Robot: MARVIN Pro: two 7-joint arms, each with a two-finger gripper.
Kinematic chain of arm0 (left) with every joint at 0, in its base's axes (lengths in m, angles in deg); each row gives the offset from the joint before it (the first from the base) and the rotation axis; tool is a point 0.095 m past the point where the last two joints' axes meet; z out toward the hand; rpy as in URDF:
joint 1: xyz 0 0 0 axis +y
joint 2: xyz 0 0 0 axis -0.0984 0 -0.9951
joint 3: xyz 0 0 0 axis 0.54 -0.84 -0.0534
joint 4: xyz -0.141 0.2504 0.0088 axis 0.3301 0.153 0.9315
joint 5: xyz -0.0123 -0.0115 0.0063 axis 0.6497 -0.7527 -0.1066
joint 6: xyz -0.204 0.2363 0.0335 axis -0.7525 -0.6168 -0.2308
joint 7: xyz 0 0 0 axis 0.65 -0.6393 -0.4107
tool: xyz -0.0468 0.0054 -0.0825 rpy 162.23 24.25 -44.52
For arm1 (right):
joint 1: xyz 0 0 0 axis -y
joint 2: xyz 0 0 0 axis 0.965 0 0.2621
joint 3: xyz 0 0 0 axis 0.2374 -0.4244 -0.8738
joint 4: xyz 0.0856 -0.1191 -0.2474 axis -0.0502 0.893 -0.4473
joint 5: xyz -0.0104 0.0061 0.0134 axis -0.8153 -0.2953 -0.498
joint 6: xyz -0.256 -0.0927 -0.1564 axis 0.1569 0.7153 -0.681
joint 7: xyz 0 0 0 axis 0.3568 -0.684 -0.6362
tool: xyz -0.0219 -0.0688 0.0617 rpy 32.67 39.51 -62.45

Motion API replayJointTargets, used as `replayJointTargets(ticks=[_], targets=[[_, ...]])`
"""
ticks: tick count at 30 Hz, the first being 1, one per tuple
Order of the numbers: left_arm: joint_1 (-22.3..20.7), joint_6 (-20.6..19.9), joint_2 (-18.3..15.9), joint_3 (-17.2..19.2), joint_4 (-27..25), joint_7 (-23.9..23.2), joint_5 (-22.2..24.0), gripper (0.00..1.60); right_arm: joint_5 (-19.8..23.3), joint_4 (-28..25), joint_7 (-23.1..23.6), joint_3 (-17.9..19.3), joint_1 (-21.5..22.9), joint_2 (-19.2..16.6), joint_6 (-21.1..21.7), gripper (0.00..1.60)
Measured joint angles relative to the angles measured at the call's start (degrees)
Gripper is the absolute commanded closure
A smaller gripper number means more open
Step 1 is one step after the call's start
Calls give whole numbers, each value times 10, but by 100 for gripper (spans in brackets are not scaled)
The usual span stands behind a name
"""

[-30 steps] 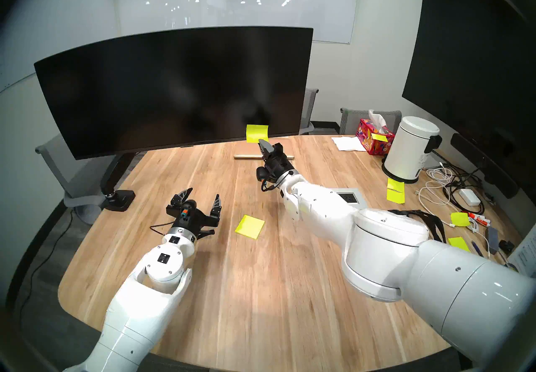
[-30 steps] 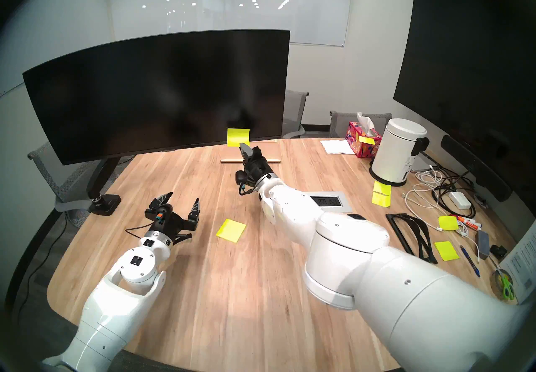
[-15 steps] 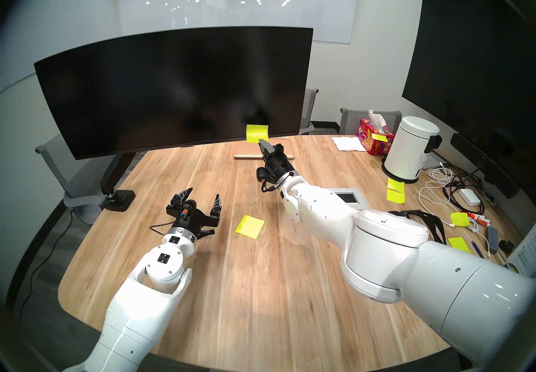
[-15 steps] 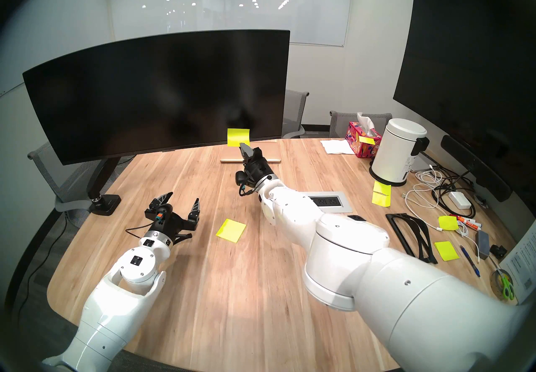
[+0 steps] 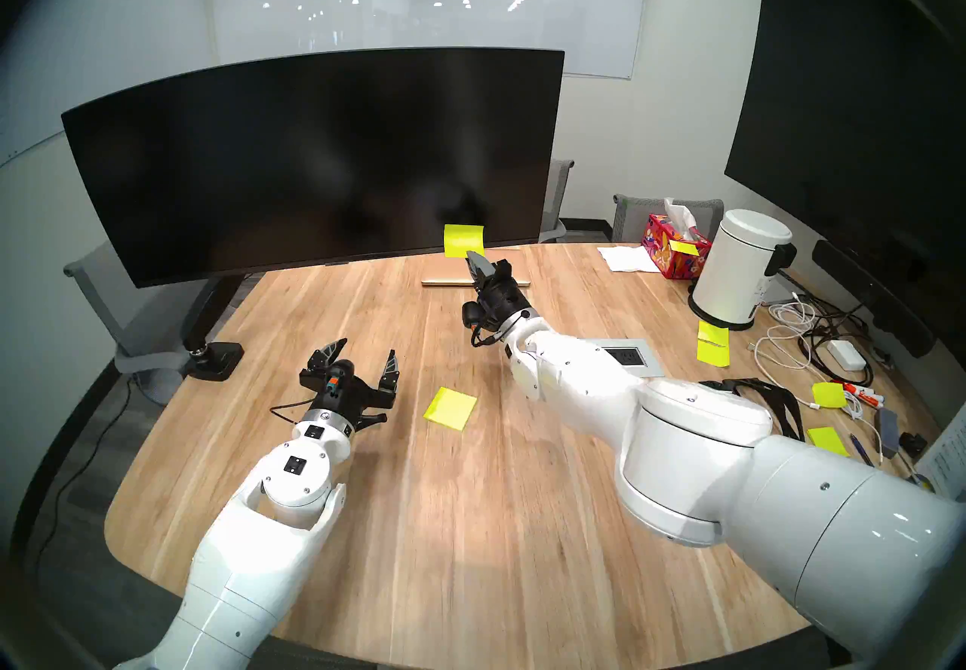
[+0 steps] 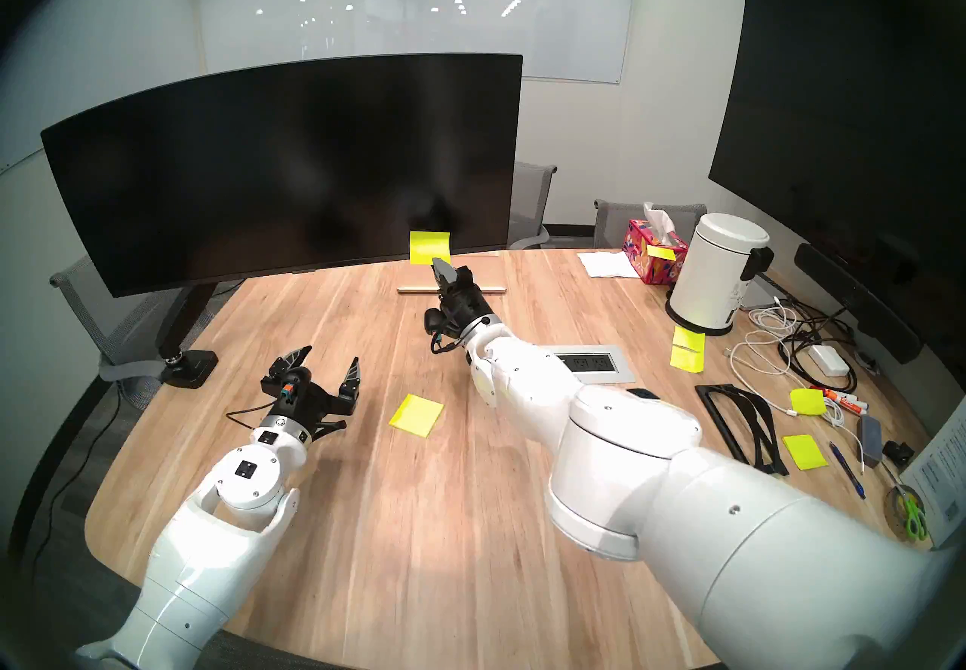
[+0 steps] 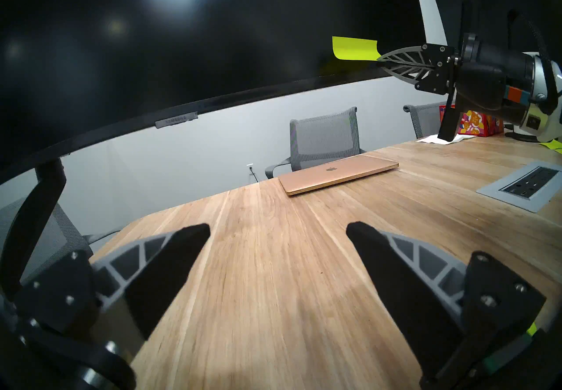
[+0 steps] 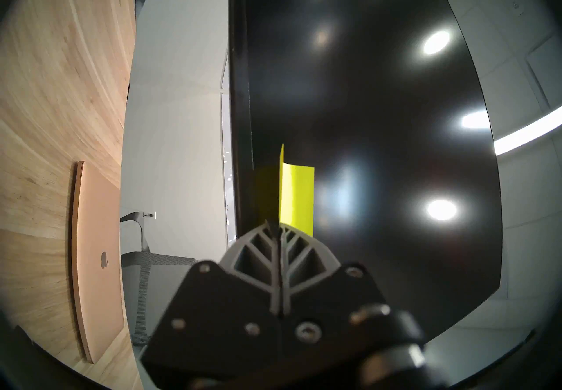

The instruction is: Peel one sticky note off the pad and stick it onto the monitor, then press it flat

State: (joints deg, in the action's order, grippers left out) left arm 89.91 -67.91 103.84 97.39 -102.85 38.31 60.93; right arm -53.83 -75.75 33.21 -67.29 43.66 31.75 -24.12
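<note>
Nothing has moved. Right gripper (image 5: 473,256), pinched tight on the thin yellow-green paper sticky note (image 5: 462,238), holds it against the far, wide black monitor (image 5: 313,162); left gripper (image 5: 366,358) is wide open, empty.

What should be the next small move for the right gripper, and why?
Probably open the right gripper and let go. It is shut on the near corner of the sticky note, whose upper edge already lies on the monitor while that corner stands off. Pressing flat can follow.
</note>
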Motion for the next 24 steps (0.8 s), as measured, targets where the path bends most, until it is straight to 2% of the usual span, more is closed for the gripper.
replayJointTargets(ticks=[3,4,5,24], targets=[[0,0,0,0,0,0,0,0,0,0,0,1,0,0,0,160],[0,0,0,0,0,0,0,0,0,0,0,1,0,0,0,119],[0,0,0,0,0,0,0,0,0,0,0,1,0,0,0,0],[0,0,0,0,0,0,0,0,-2,0,-4,2,-3,0,4,0]])
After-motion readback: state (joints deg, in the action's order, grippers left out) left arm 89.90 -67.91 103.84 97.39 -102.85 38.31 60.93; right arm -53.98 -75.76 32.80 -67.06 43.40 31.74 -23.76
